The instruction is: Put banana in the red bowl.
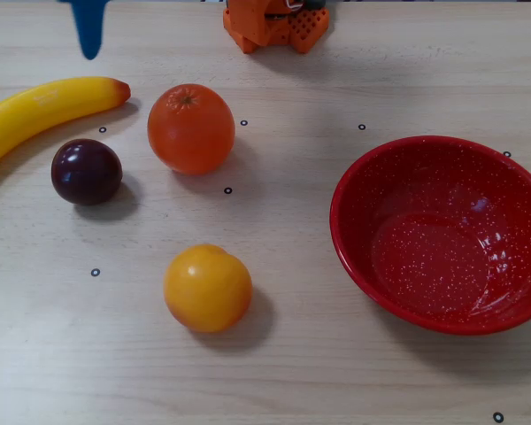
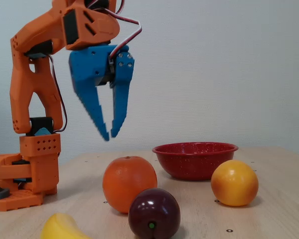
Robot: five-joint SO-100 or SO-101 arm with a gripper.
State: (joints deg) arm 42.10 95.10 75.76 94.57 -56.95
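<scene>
the banana point(image 1: 44, 108) lies at the left edge of the overhead view, its orange-red tip toward the orange point(image 1: 191, 128) and its other end out of frame. it looks like smooth, stiff plastic, so we judge it light but slippery and liable to roll or pivot. we would pinch it across its thick middle, clear of the dark plum point(image 1: 87, 172) just beside it. the red bowl point(image 1: 354, 177) sits well apart on the right, empty, beyond the yellow-orange fruit point(image 1: 207, 288). our gripper point(image 2: 109, 135) hangs high over the table point(image 1: 292, 372), holding nothing, fingers parted only slightly at the tips.
</scene>
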